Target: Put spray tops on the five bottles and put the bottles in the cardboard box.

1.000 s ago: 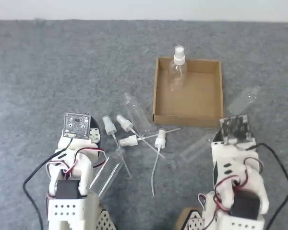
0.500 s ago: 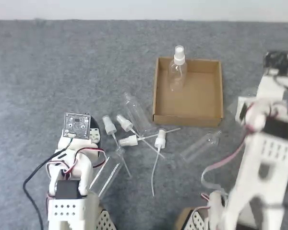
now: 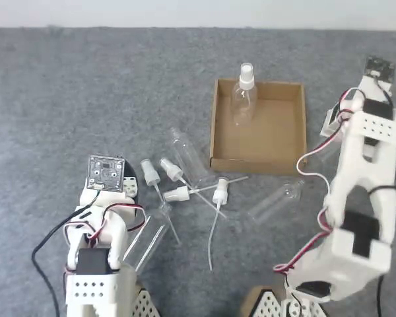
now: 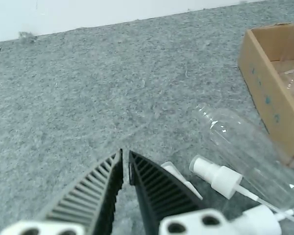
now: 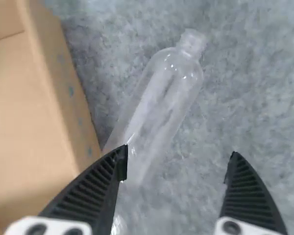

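Note:
A cardboard box (image 3: 259,125) sits at the back centre with one capped bottle (image 3: 243,96) standing in its far left corner. Clear uncapped bottles lie at its front left (image 3: 188,155), front right (image 3: 277,200) and beside the left arm (image 3: 148,241). Several white spray tops (image 3: 178,194) are scattered in front of the box. My right gripper (image 5: 178,156) is open just above another uncapped bottle (image 5: 161,103) lying along the box's right wall (image 5: 78,112). My left gripper (image 4: 126,155) is shut and holds nothing, low over the carpet near a spray top (image 4: 215,174) and a bottle (image 4: 245,147).
Grey carpet covers the table. The right arm (image 3: 363,172) stretches along the right side, hiding most of the bottle under it. The left arm (image 3: 102,218) stays folded at the front left. Open carpet lies to the left and behind the box.
The right arm swung from its folded place at the front right out to the box's right side, over the bottle lying there. The left arm has not moved.

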Controlling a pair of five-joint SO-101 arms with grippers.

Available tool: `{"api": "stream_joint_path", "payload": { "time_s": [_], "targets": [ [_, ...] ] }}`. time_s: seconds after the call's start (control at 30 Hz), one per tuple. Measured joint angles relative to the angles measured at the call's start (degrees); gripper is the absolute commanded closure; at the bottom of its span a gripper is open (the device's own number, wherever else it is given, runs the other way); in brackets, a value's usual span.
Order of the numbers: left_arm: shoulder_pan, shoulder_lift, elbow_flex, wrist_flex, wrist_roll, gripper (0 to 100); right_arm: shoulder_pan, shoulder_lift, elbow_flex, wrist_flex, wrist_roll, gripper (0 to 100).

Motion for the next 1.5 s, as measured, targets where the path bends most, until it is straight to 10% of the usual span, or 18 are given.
{"api": "stream_joint_path", "payload": {
  "time_s": [0.3,0.6,1.2,1.5],
  "targets": [
    [0.0,0.0,0.0,0.0,0.0,99,-3.3,11.2,-4.8,-5.3,-3.2,73.9],
    [0.0,0.0,0.0,0.0,0.0,99,-0.6,15.0,-5.4,-5.5,-3.0,96.2],
    [0.0,0.0,0.0,0.0,0.0,99,11.3,11.9,-6.9,16.1,39.4,99.1],
    [0.0,0.0,0.0,0.0,-0.3,99,20.5,-9.8,17.2,11.5,52.9,99.1]
  ]
}}
